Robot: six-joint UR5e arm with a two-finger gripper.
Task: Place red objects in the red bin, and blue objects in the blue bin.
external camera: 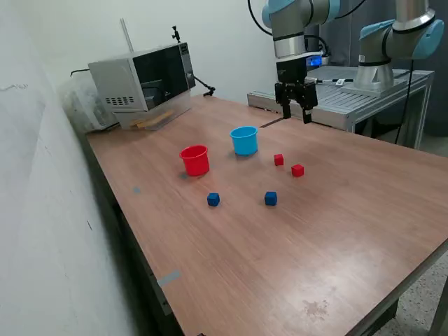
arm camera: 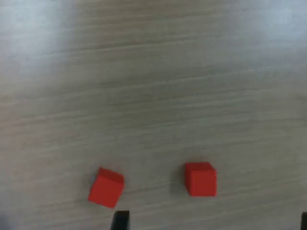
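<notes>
Wooden table fills the lower and middle part of the exterior view, its bare front corner closest to the camera. At the upper left of that frame a grey microwave sits on the table's far end. At the upper right a second robot arm stands on a metal bench.

Hanging from the top centre, the gripper is poised above the table, well apart from every cube, its 2 fingers spread open and holding nothing.

Near the frame's centre stand the 2 cups, close together: the red bin to the left and the blue bin just right of it and slightly higher in the frame.

Right of the blue bin lie the 2 red cubes, near each other. In the wrist view both show low in the frame, the left one turned askew, the right one square.

Below the cups, the 2 blue cubes lie side by side, apart, on the bare wood.
</notes>
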